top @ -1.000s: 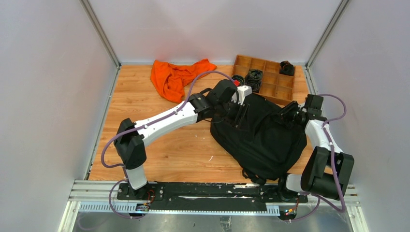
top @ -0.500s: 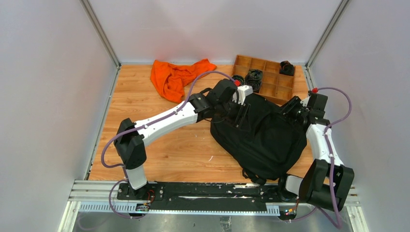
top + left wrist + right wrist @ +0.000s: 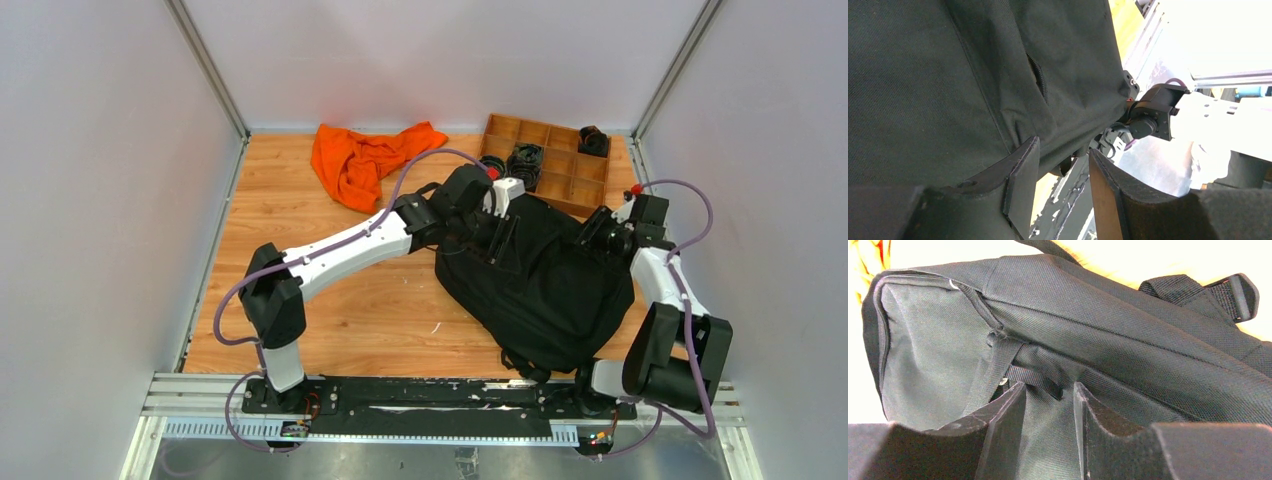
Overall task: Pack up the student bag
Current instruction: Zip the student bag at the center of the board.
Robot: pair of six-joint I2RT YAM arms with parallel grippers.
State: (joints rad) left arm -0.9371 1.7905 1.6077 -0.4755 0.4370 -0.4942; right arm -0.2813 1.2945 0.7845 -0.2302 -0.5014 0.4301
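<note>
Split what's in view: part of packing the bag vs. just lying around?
Job in hand: student bag; left gripper and right gripper, both open at the bag.
Lying about: orange cloth; wooden tray with black items, possibly for packing, untouched.

The wooden table point(image 3: 300, 300) carries three things. An orange cloth point(image 3: 360, 160) lies crumpled at the far L side. A wooden compartment tray point(image 3: 575, 185) sits in the far R corner, well apart from the cloth, and the black student bag point(image 3: 540, 280) lies on the R half w/ its far end just beside the tray's near rim.
</note>
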